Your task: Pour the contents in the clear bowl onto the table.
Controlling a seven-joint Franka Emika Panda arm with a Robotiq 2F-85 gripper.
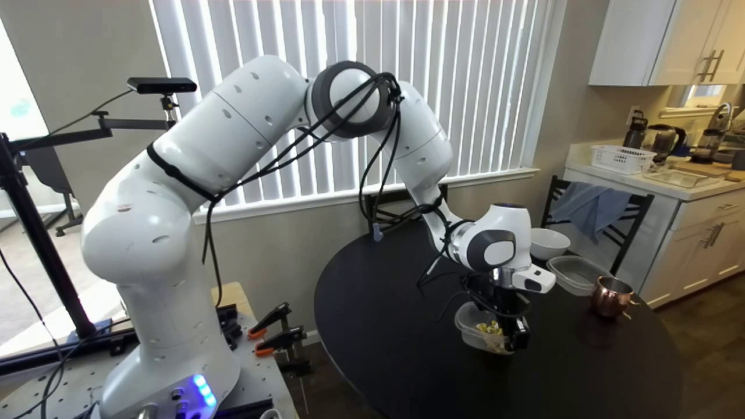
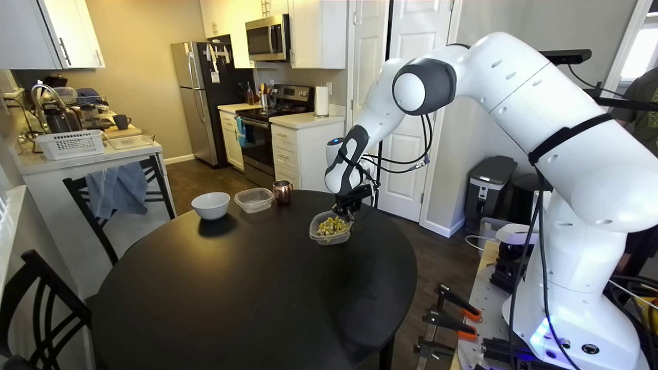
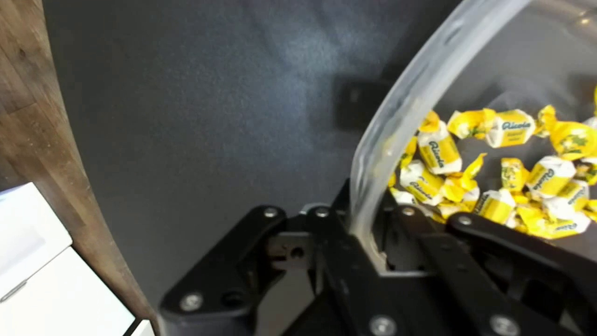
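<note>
As the wrist view shows, the gripper [image 3: 367,212] is clamped on the wall of the clear bowl [image 3: 410,100], with the rim passing between its two fingers [image 3: 345,261], and the contents [image 3: 513,175], yellow-and-white wrapped candies, lie inside the bowl. In an exterior view, the bowl is located, opening upward, at the black table [image 1: 378,326]; contact between base and tabletop cannot be determined. In an exterior view, a white bowl [image 2: 212,207], a second clear container [image 2: 254,205] and a copper mug [image 2: 282,192] stand in a row near the table edge, well apart from the gripped bowl.
</note>
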